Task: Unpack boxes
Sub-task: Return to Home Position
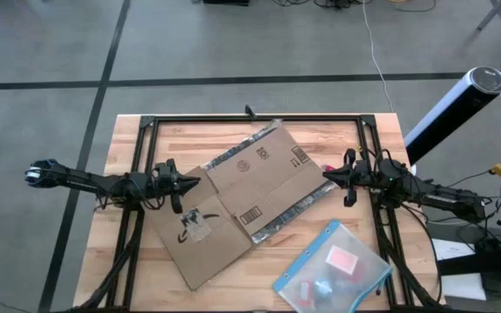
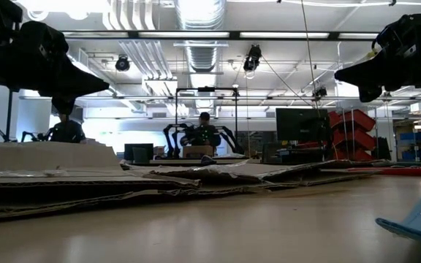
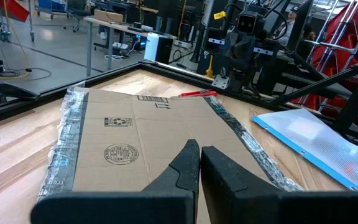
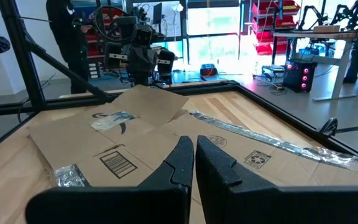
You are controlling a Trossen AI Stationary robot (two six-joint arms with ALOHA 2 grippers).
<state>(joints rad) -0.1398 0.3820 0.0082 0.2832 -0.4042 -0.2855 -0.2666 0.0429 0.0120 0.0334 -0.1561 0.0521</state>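
Left hand (image 1: pixel 195 183) hangs over the left edge of the flattened box (image 1: pixel 250 187), fingers pinched together with nothing in them; right hand (image 1: pixel 327 174) same deal at the opposite edge. Cardboard lies flat mid-counter (image 1: pixel 127 139), light wood. Blue-edged pouch (image 1: pixel 333 269) sits beside it on the right. Grey floor (image 1: pixel 50 43), busy lab beyond

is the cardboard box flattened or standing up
Flattened: the box lies as one flat sheet on the table, panels spread out, no wall standing.
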